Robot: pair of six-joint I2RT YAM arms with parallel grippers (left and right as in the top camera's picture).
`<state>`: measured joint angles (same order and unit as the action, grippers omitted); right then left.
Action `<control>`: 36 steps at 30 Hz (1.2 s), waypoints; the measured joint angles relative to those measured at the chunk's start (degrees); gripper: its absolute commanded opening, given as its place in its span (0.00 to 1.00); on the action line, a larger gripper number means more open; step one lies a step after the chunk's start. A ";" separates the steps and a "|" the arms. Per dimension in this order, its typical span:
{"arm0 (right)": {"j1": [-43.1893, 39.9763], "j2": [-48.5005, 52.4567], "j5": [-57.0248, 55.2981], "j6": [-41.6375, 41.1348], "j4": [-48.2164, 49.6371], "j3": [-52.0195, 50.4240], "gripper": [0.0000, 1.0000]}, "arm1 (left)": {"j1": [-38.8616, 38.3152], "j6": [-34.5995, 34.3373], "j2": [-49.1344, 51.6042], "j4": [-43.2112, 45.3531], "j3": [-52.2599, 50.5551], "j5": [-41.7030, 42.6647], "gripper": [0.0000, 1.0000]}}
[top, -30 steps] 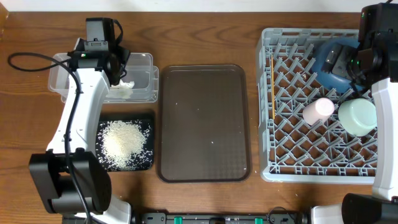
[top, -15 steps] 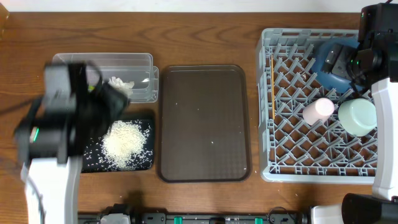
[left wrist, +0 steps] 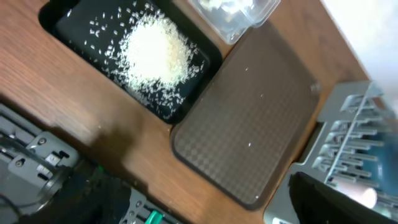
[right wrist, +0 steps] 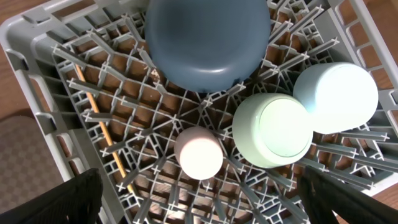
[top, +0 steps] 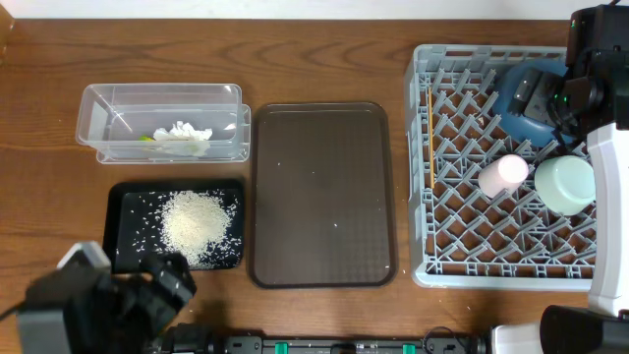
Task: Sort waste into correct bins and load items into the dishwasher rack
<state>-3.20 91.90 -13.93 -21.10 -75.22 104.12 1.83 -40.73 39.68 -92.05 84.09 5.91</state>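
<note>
The right tool (right wrist: 198, 190) is hanging with its fingers spread wide and gripping nothing, directly above the dishwasher rack (top: 421, 265). Beneath it the pink cup (right wrist: 198, 152) is standing among the pegs, with the mint-green bowl (right wrist: 273, 130) and the light-blue bowl (right wrist: 339, 96) just beside it, the large blue bowl (right wrist: 208, 40) beyond, and the chopstick (right wrist: 102, 137) lying along the rack's far side. The left tool (top: 165, 282) is showing only as a blur at the table (top: 324, 49) edge, its fingers wide open. Just beyond it the rice (top: 197, 224) is lying in the black tray (top: 123, 211), and further off the tissue (top: 187, 136) is sitting in the clear tub (top: 98, 108). The sorting is apparently finishing. Good practice is lifting the right tool straight up, fingers apart, clear of bowl rims and pegs.
</note>
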 measured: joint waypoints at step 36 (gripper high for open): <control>0.00 0.00 0.04 -0.02 -0.02 -0.22 0.99 | -2.43 36.26 -34.51 84.21 -69.90 7.89 1.00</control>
<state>-3.20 91.90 -13.89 -21.12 -75.24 103.90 -0.60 -4.47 5.17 -7.84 14.20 13.80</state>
